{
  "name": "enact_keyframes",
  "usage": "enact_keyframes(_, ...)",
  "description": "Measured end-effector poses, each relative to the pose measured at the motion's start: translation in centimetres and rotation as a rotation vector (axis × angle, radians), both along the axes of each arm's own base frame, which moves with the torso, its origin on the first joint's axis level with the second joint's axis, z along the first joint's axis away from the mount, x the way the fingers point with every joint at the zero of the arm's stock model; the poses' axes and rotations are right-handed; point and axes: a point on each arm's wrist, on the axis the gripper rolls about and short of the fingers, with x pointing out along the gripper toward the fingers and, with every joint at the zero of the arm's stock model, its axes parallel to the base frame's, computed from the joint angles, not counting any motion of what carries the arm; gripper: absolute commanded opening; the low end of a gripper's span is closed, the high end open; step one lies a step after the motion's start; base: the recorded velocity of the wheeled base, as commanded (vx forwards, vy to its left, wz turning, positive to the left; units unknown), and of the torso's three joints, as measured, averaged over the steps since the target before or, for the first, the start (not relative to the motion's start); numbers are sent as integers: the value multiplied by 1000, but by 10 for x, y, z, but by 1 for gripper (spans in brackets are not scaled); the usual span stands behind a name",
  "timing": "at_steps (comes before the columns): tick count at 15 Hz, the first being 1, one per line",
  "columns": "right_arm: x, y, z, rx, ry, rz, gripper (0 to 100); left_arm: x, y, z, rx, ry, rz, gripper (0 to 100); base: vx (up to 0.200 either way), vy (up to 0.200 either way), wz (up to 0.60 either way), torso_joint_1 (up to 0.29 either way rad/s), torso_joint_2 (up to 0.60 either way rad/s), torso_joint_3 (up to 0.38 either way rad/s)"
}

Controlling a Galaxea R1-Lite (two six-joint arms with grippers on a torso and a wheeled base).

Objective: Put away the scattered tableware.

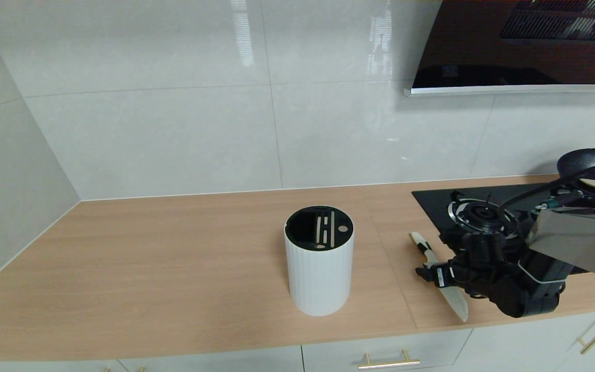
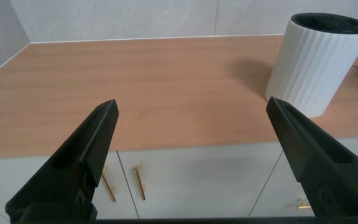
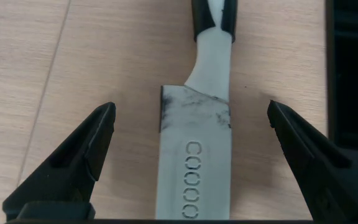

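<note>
Held the right gripper (image 3: pixel 190 115) wide open just above the white knife (image 3: pixel 194 152) flat on the counter (image 1: pixel 173 258) near the ribbed holder (image 1: pixel 319 274); held the left gripper (image 2: pixel 191 109) open too.

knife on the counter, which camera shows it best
The right wrist view: the knife lies close up, framed by the open right gripper, with the blade and the start of the handle clear. The head view shows it small on the counter, partly behind that gripper. The left wrist view catches at most a sliver past the white holder.

No readable text anywhere; the knife (image 3: pixel 195 146) blade bears just a row of ovals.
</note>
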Motion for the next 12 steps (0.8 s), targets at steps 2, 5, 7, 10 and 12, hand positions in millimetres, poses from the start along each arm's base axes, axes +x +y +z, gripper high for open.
enact_keyframes(2,0,0,-1,1,1,-1,100,0,0,0,0,0,0,100,0,0,0,0,0,0)
enact_keyframes(5,0,-1,-2,0,2,-3,100,0,0,0,0,0,0,100,0,0,0,0,0,0)
enact_keyframes(7,1,0,-4,0,2,-3,100,0,0,0,0,0,0,100,0,0,0,0,0,0)
enact_keyframes(10,2,0,-5,0,2,-3,100,0,0,0,0,0,-1,100,0,0,0,0,0,0)
enact_keyframes(12,2,0,-6,-1,4,-3,0,0,0,0,0,0,0,100,0,0,0,0,0,0)
